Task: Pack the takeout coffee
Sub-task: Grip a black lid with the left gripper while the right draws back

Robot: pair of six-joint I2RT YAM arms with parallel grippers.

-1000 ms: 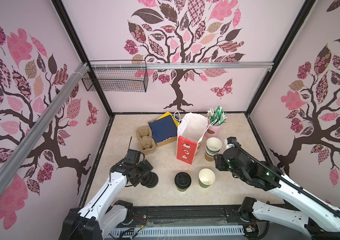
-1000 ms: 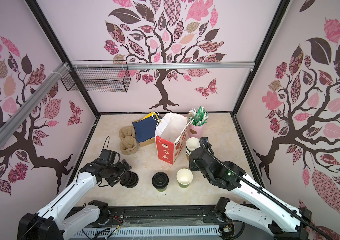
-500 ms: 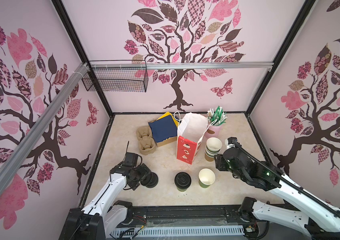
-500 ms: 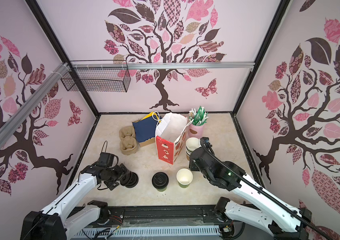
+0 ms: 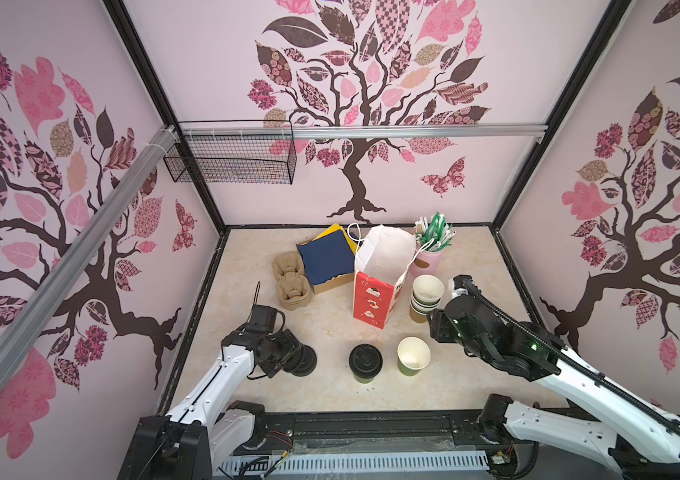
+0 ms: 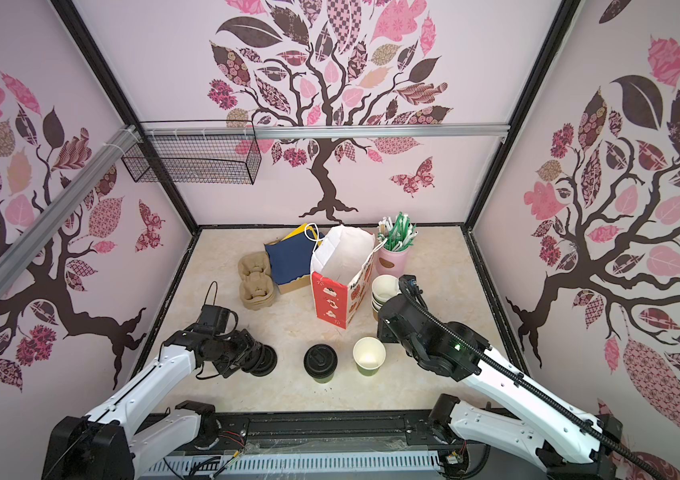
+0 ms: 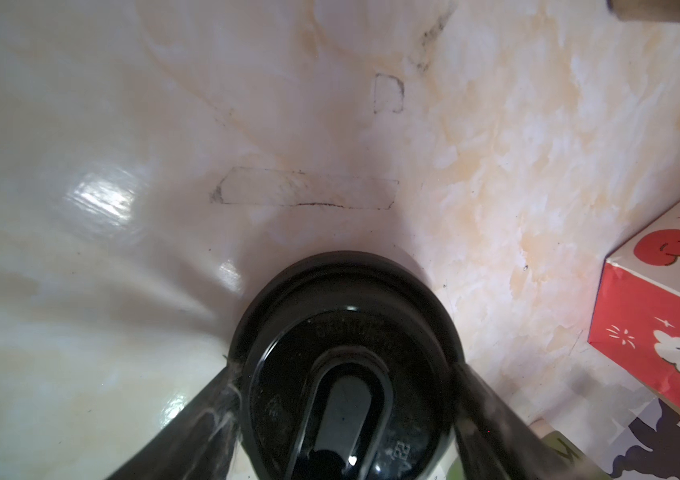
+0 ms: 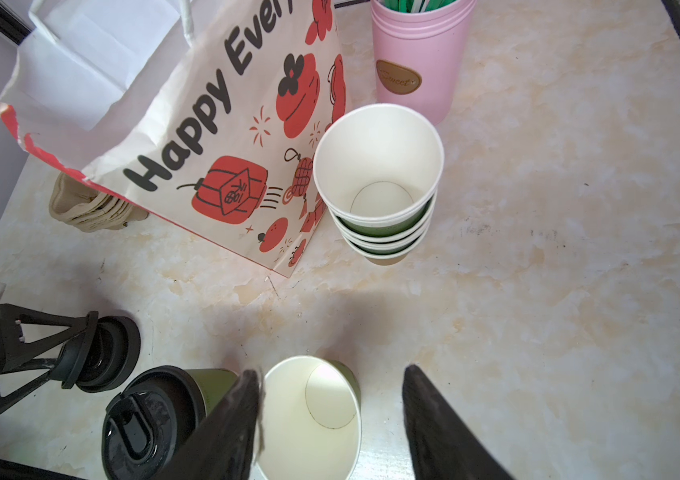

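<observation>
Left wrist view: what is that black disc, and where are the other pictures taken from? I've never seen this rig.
Two robot arms work at a table, each ending in a two-fingered tool. Both top views look down on the whole scene; each wrist view comes from a camera on one arm, looking past its fingers. The disc is the top of a lid stack. The left tool straddles it; whether it grips yet, I cannot tell. The right tool is open and empty, near an open cup. Also on the table: a lidded cup, a bag, nested cups, trays and a straw pot.
</observation>
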